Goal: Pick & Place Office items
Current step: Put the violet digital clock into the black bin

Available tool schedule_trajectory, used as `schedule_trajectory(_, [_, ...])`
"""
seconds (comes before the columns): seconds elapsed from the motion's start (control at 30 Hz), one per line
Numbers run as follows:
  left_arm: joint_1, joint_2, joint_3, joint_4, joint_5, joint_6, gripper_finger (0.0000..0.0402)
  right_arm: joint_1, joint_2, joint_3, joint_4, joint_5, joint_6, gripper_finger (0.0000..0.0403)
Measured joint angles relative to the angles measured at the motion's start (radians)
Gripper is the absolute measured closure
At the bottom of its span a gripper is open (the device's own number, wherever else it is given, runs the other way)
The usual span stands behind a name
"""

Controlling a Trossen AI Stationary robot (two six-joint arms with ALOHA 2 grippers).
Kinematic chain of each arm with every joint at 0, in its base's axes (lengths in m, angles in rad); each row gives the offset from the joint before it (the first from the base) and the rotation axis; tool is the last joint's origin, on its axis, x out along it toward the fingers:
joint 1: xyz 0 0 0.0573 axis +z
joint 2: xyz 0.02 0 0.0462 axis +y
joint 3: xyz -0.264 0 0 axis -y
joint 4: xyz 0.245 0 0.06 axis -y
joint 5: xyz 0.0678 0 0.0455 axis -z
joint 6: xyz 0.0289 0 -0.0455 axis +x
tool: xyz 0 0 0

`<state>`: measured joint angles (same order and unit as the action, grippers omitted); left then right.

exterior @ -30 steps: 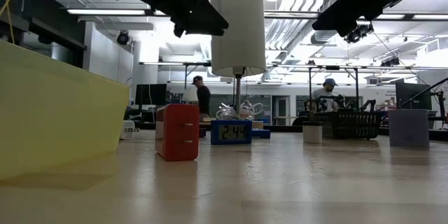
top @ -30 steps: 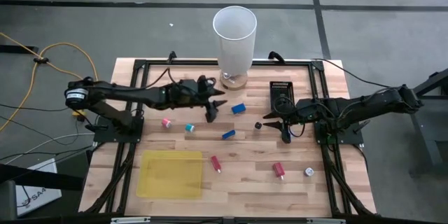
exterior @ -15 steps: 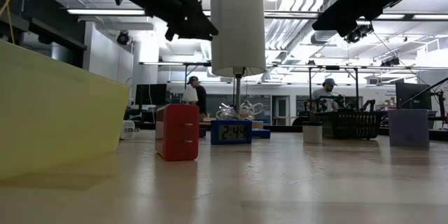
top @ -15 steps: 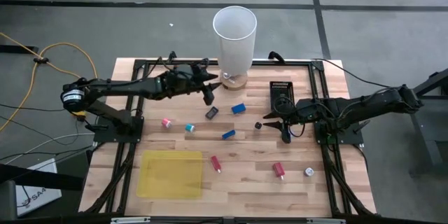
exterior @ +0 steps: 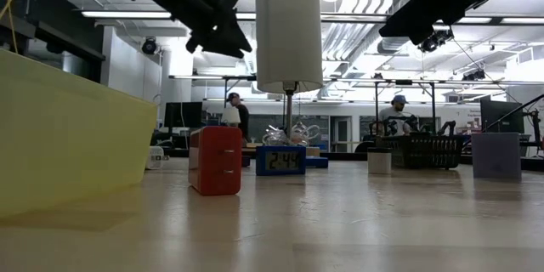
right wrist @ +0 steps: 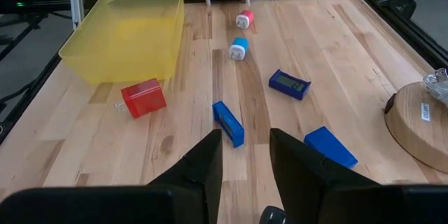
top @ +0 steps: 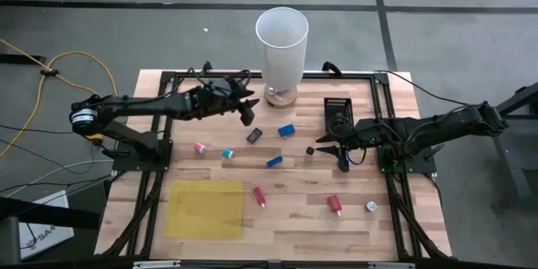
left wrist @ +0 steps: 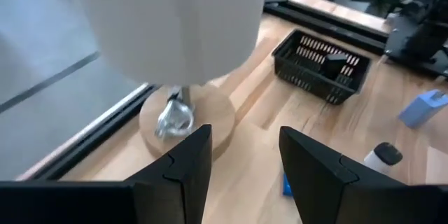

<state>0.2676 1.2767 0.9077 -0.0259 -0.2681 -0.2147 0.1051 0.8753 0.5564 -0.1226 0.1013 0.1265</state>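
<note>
Wooden table (top: 294,218), yellow bin (right wrist: 126,35) empty, black basket (left wrist: 320,66) holding dark piece

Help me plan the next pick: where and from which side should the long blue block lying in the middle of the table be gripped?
Grip the long blue block across its two long side faces, near mid-length, coming straight down from above. It stands upright on its long edge with clear table on both long sides, and its narrow width probably suits a two-finger end effector. The right end effector, open, looks nearest.

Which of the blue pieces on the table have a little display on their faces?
The dark blue piece, lying between the lamp's wooden base and the teal-capped piece, and the long blue block in the middle of the table. Both show a display window; the other blue block has plain faces.
</note>
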Motion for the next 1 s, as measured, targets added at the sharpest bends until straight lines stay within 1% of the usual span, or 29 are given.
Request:
schedule_trajectory(0.3, [-0.044, -0.002, 0.0, -0.107, -0.017, -0.156, 0.024, 0.0, 0.0, 0.0, 0.0, 0.0, 0.0, 0.0296])
schedule_trajectory(0.47, [-0.065, -0.002, 0.0, -0.163, -0.043, -0.203, 0.024, 0.0, 0.0, 0.0, 0.0, 0.0, 0.0, 0.0296])
schedule_trajectory(0.9, [-0.103, 0.003, 0.0, -0.343, -0.043, -0.318, 0.024, 0.0, 0.0, 0.0, 0.0, 0.0, 0.0, 0.0296])
schedule_trajectory(1.0, [-0.113, 0.018, 0.0, -0.386, -0.018, -0.363, 0.024, 0.0, 0.0, 0.0, 0.0, 0.0, 0.0, 0.0296])
